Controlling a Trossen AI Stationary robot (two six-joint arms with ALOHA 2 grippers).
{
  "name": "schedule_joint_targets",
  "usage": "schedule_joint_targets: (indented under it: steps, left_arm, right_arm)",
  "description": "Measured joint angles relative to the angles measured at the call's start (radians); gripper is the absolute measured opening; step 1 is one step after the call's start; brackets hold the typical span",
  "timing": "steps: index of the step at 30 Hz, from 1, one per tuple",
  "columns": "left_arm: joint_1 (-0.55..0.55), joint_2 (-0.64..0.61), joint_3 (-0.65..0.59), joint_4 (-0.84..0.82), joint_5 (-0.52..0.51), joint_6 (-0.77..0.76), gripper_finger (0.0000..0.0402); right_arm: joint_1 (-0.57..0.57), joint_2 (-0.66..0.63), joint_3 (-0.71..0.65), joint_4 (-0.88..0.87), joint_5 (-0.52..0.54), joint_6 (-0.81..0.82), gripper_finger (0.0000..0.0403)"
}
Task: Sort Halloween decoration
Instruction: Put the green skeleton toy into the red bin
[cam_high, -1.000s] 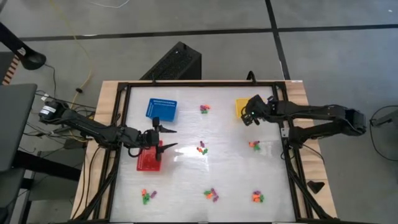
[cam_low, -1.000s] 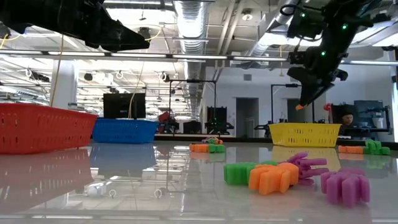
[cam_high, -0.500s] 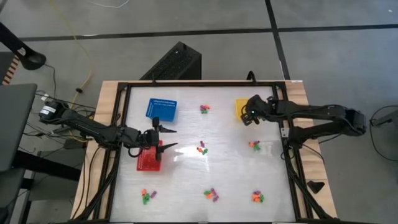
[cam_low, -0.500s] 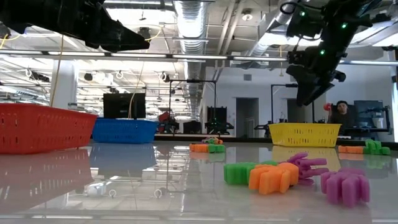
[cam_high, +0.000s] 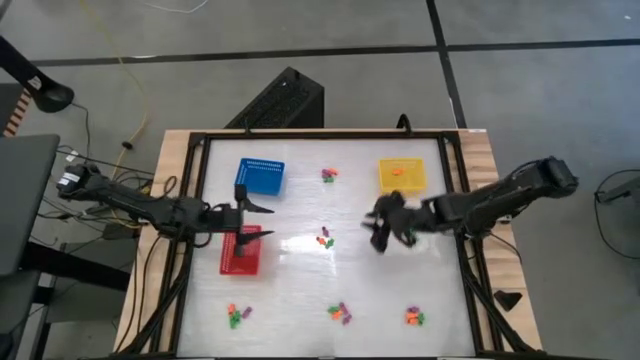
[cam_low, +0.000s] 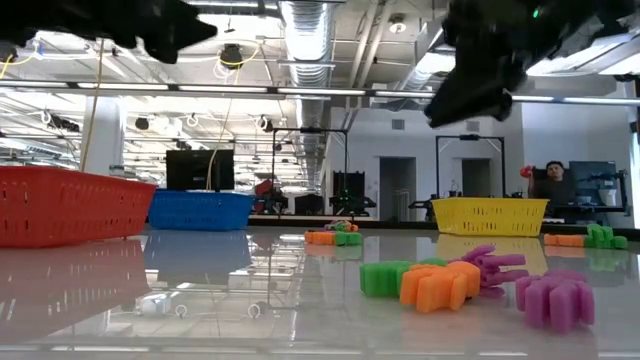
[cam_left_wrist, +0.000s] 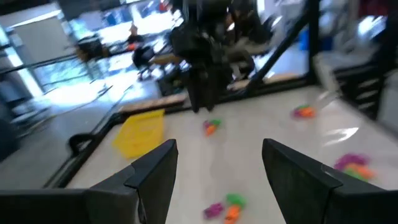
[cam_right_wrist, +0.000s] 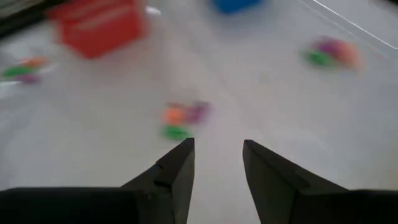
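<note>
The Halloween decoration lies in small orange, green and purple clusters on the white table: one in the middle (cam_high: 324, 240), one at the far side (cam_high: 328, 176), one at the right under my right arm, and three along the near edge (cam_high: 236, 315) (cam_high: 341, 313) (cam_high: 414, 318). A single orange trinket (cam_high: 397, 171) lies in the yellow basket (cam_high: 402, 185). My right gripper (cam_high: 376, 228) hovers open and empty just right of the middle cluster (cam_right_wrist: 183, 118). My left gripper (cam_high: 262, 221) is open and empty above the red basket (cam_high: 238, 258). It faces the right arm (cam_left_wrist: 211, 56).
The blue basket (cam_high: 260, 176) stands at the far left and the red basket sits just nearer than it. A black frame (cam_high: 455, 190) borders the table. Open white surface lies between the clusters. A person (cam_low: 553, 183) sits in the room beyond.
My right gripper held an orange trinket above the yellow basket and let it go; the trinket now lies inside. The gripper then swung fast toward the near edge and left, ending beside the middle cluster. My left gripper shifted slightly toward the left edge.
</note>
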Motion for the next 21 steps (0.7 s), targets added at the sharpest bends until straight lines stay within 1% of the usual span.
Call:
schedule_joint_targets:
  steps: [2, 5, 7, 10, 12, 14, 17, 19, 21]
  left_arm:
    - [0.0, -0.056, -0.043, 0.032, 0.014, -0.02, 0.0226]
    - [0.001, -0.11, -0.089, 0.107, -0.014, -0.063, 0.0226]
    - [0.002, -0.127, -0.095, 0.123, -0.024, -0.078, 0.0226]
    - [0.001, -0.13, -0.095, 0.115, -0.024, -0.081, 0.0226]
    - [0.001, -0.129, -0.095, 0.117, -0.024, -0.081, 0.0226]
    - [0.001, -0.128, -0.095, 0.112, -0.025, -0.08, 0.0226]
    - [0.001, -0.124, -0.095, 0.112, -0.025, -0.073, 0.0226]
    - [0.001, -0.124, -0.095, 0.113, -0.027, -0.07, 0.0226]
    - [0.001, -0.124, -0.095, 0.112, -0.033, -0.07, 0.0226]
  right_arm:
    - [0.061, 0.063, 0.0, 0.11, 0.001, -0.03, 0.0166]
    - [0.115, 0.149, 0.004, 0.238, 0.005, -0.089, 0.0166]
    - [0.133, 0.202, 0.025, 0.252, 0.018, -0.137, 0.0166]
    - [0.135, 0.266, 0.071, 0.202, 0.017, -0.145, 0.0166]
    - [0.134, 0.29, 0.119, 0.112, -0.023, -0.127, 0.0166]
    - [0.134, 0.301, 0.179, -0.029, -0.07, -0.1, 0.0165]
    - [0.139, 0.312, 0.281, -0.323, -0.14, -0.025, 0.0165]
    - [0.142, 0.311, 0.336, -0.529, -0.181, 0.054, 0.0165]
    - [0.142, 0.307, 0.378, -0.691, -0.225, 0.153, 0.0165]
